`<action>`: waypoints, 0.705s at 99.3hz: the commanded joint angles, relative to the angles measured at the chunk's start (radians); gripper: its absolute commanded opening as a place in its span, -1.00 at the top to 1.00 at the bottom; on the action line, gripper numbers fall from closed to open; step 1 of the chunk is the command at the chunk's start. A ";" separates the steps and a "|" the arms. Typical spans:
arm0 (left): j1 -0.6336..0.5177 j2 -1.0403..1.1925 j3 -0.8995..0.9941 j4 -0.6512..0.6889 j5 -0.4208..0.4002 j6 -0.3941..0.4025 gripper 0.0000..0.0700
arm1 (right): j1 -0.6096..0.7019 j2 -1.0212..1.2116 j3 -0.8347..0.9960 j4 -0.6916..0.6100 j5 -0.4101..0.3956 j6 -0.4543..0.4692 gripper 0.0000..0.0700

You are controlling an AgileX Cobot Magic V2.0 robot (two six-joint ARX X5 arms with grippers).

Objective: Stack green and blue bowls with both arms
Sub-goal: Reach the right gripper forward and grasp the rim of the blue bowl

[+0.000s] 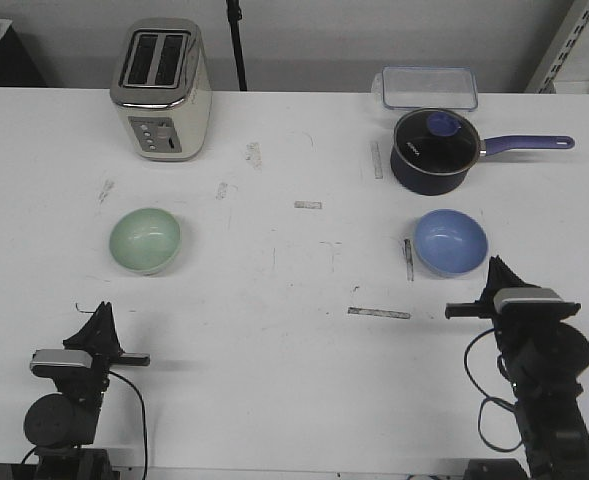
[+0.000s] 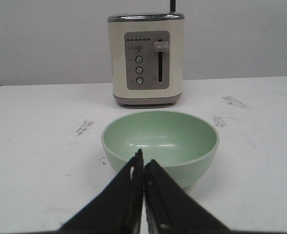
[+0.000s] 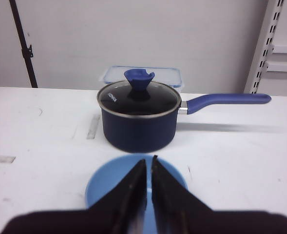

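Looking over the white table (image 1: 294, 300), we see both arms reaching in from its near edge, nothing held. Left gripper (image 2: 143, 163) has its fingers (image 2: 128, 195) pressed together, tips pointing at the green bowl (image 2: 160, 144); in the left wrist view the tips overlap the bowl's near rim, but the front view shows the gripper (image 1: 99, 315) apart from the bowl (image 1: 145, 240), with bare table between. Right gripper (image 3: 148, 165) is likewise closed, with only a thin slit between the fingers (image 3: 165, 195), aimed at the blue bowl (image 3: 109, 183). In the front view that gripper (image 1: 496, 270) sits just beside the blue bowl (image 1: 452, 241), at its near right rim; we cannot tell if they touch.

Both bowls sit upright and empty, well apart: green on the left half, blue on the right. Behind the green bowl stands a cream toaster (image 1: 161, 90). Behind the blue bowl sits a navy saucepan (image 1: 432, 150) with glass lid and purple handle pointing right, and past it a clear plastic container (image 1: 427, 87) near the far edge.
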 commanded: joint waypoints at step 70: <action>0.001 -0.002 -0.022 0.013 -0.002 0.001 1.00 | -0.118 0.802 0.735 -0.628 -0.045 0.118 0.92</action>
